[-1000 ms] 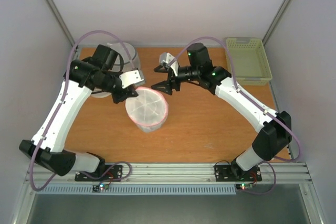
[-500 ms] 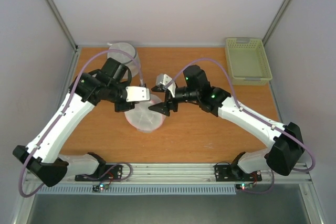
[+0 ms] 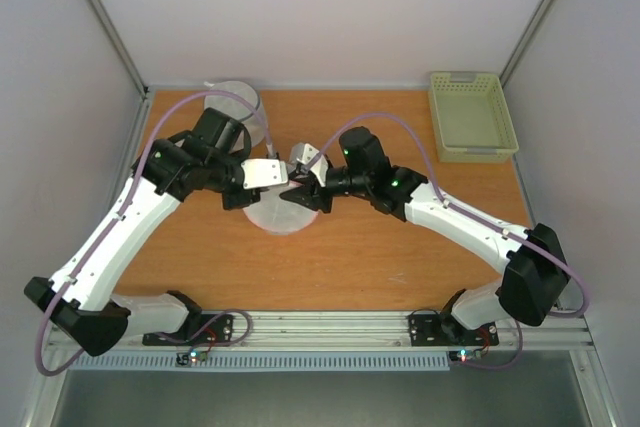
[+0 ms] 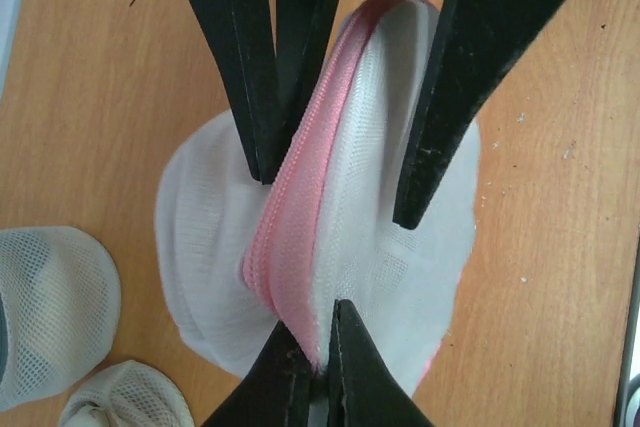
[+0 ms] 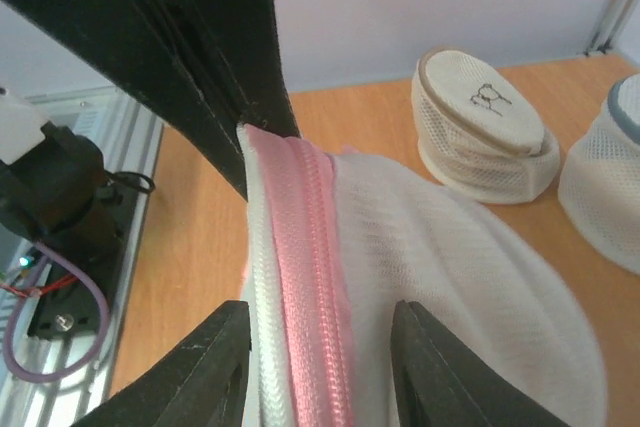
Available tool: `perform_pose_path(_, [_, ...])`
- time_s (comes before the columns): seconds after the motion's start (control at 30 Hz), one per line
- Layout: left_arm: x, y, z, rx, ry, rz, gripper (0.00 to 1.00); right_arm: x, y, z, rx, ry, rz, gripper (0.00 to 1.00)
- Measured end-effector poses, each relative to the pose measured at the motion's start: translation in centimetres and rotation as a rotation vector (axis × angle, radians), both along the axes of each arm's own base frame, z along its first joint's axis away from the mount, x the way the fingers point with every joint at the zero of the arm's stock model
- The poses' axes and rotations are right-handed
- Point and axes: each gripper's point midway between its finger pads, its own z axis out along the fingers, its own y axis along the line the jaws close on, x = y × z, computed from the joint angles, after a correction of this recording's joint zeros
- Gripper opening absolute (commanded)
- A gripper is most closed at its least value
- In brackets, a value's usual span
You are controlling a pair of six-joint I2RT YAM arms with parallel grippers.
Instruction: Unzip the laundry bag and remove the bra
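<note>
The laundry bag (image 4: 400, 247) is white mesh, and its pink zipper band (image 4: 300, 197) is pinched up into a ridge. My left gripper (image 4: 320, 325) is shut on the near end of that ridge, pink band and mesh between its fingers. My right gripper (image 5: 320, 347) is open and straddles the same ridge from the opposite side, one finger (image 5: 205, 372) by the zipper edge, the other on the mesh. In the top view both grippers, left (image 3: 285, 185) and right (image 3: 303, 195), meet over the bag (image 3: 280, 219). The bra is hidden.
A flat round white bag with a dark mark (image 5: 480, 127) and a mesh drum with a grey band (image 5: 610, 172) sit beyond the bag, towards the back left (image 3: 235, 102). A yellow-green basket (image 3: 470, 115) stands at the back right corner.
My right gripper came down onto the bag and its jaws narrowed around the zipper ridge. The left gripper stayed almost in place with the pinched rim, and the bag looks squeezed and smaller from above.
</note>
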Motion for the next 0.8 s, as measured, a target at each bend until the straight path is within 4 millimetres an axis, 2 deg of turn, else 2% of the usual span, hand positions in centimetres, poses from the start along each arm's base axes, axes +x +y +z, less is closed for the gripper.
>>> perform_pose_path(0.07, [0.0, -0.1, 0.0, -0.007, 0.002, 0.002, 0.01, 0.1, 0.0, 0.0, -0.001, -0.011, 0.001, 0.09])
perform_pose_path(0.1, [0.0, -0.1, 0.0, -0.012, 0.002, 0.002, 0.01, 0.1, 0.0, 0.0, -0.003, -0.003, -0.006, 0.02])
perform_pose_path(0.13, [-0.1, -0.2, -0.1, -0.015, 0.005, 0.004, 0.01, 0.1, 0.0, -0.1, -0.004, -0.01, -0.003, 0.01])
perform_pose_path(0.17, [-0.1, -0.2, -0.1, -0.018, 0.006, 0.009, 0.11, 0.0, 0.0, -0.1, -0.005, -0.006, 0.0, 0.01])
perform_pose_path(0.2, [0.0, -0.2, -0.1, -0.021, 0.005, 0.018, 0.54, 0.0, 0.0, -0.1, -0.005, -0.004, 0.001, 0.01])
perform_pose_path(0.23, [0.3, -0.1, -0.2, -0.023, 0.003, 0.039, 0.81, 0.0, 0.0, -0.2, -0.008, -0.004, -0.004, 0.01])
perform_pose_path(0.27, [0.7, 0.0, -0.2, -0.028, -0.005, 0.072, 0.93, 0.1, 0.0, -0.2, -0.01, -0.004, -0.013, 0.01])
perform_pose_path(0.3, [1.3, 0.1, -0.1, -0.039, -0.017, 0.116, 0.99, 0.4, 0.0, -0.2, -0.011, -0.004, -0.024, 0.01])
perform_pose_path(0.4, [3.5, 0.7, 0.7, -0.102, -0.038, 0.28, 0.99, 1.1, -1.2, 0.2, 0.04, -0.009, -0.085, 0.01])
perform_pose_path(0.47, [5.0, 1.7, 1.5, -0.194, -0.023, 0.414, 0.94, 1.3, -2.9, 0.7, 0.102, -0.004, -0.14, 0.01])
perform_pose_path(0.53, [5.5, 2.9, 2.1, -0.314, 0.02, 0.53, 0.86, 1.8, -5.4, 1.9, 0.196, -0.007, -0.218, 0.01])
perform_pose_path(0.6, [4.7, 3.6, 2.2, -0.418, 0.072, 0.595, 0.76, 2.2, -7.1, 3.6, 0.289, -0.031, -0.272, 0.01])
perform_pose_path(0.63, [3.9, 3.3, 2.1, -0.467, 0.106, 0.592, 0.75, 2.2, -7.5, 4.6, 0.333, -0.047, -0.278, 0.01])
perform_pose_path(0.73, [1.7, 1.6, 1.5, -0.597, 0.226, 0.545, 0.76, 1.8, -7.4, 7.3, 0.448, -0.075, -0.255, 0.01])
perform_pose_path(0.8, [1.6, 0.7, 1.3, -0.66, 0.292, 0.547, 0.76, 1.7, -7.3, 8.2, 0.489, -0.076, -0.239, 0.01])
